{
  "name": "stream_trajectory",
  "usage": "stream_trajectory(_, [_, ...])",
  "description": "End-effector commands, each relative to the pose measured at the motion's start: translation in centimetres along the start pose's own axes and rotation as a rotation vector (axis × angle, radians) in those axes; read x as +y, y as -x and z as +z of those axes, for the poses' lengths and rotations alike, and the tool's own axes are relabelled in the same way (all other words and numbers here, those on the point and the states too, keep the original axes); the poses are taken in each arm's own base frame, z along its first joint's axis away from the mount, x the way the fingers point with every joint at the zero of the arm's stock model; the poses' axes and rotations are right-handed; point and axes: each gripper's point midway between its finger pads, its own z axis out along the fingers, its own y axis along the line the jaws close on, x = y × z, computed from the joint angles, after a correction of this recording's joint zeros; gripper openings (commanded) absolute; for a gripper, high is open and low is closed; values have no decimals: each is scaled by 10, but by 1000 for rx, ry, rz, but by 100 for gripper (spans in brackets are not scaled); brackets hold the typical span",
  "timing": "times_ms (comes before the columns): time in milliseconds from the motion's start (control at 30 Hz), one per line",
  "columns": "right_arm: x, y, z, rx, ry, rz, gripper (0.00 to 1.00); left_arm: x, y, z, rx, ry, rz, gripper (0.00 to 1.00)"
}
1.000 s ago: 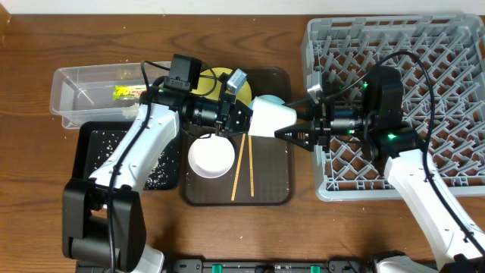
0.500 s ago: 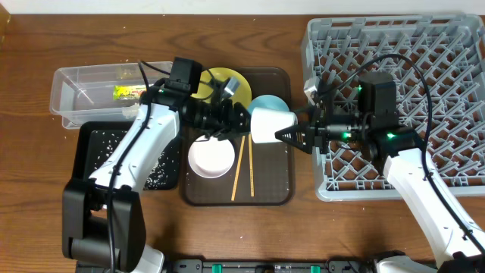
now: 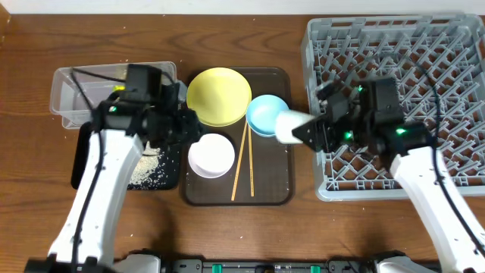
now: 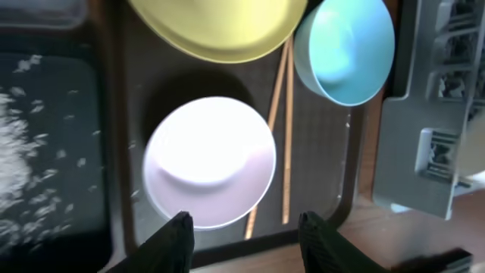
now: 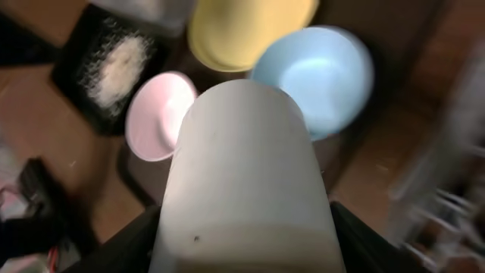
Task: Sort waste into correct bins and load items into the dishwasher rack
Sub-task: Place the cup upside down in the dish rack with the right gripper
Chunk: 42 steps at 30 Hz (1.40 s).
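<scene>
Brown wooden worktop carries everything. At its centre sits a brown rectangular serving tray holding four things. A round yellow plate lies at the tray's 11 o'clock and a light blue bowl at its 1 o'clock, rim just beside the plate. A white bowl is at 8 o'clock. Two thin wooden chopsticks lie side by side, running from the middle down toward 6 o'clock.

At the worktop's 3 o'clock stands a large grey plastic rack with a lattice of upright pegs, and the right arm reaches across its left part. The right gripper has its jaws clamped on a small white cup. The cup is held on its side over the tray's right edge, between the blue bowl and the rack.

At 10 o'clock is a clear rectangular plastic tub. The left arm covers its right end and part of a small yellow-green item that lies in it. Below it, at 8 o'clock, a shallow black tray holds loose white rice grains, heaped in one patch and scattered around.

The left gripper hangs above the white bowl, its jaws partly spread with nothing between them.
</scene>
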Motion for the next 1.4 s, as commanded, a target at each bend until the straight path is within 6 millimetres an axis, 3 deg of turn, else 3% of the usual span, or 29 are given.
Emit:
stream_trajectory(0, [-18, 25, -38, -59, -191, 32, 1, 12, 1, -7, -26, 69, 14, 48])
stream_trajectory(133, [-49, 16, -74, -22, -396, 182, 1, 17, -2, -8, -19, 100, 9, 48])
stream_trajectory(300, [-88, 1, -110, -12, -534, 331, 1, 18, -4, -9, -14, 104, 7, 48])
stream_trajectory(500, [-143, -24, -142, 2, -680, 498, 1, 18, -4, -9, -14, 103, 7, 48])
stream_trajectory(667, [-174, -40, -163, 25, -825, 560, 1, 18, -4, -9, -14, 104, 7, 48])
stream_trajectory(833, [-186, -60, -158, 110, -849, 607, 1, 18, -4, -8, -14, 104, 7, 48])
stream_trajectory(1133, [-209, -86, -125, 242, -832, 652, 1, 18, -4, -8, -14, 104, 7, 48])
stream_trajectory(1367, [-215, -107, -105, 359, -795, 714, 1, 18, -4, -8, -14, 104, 7, 48])
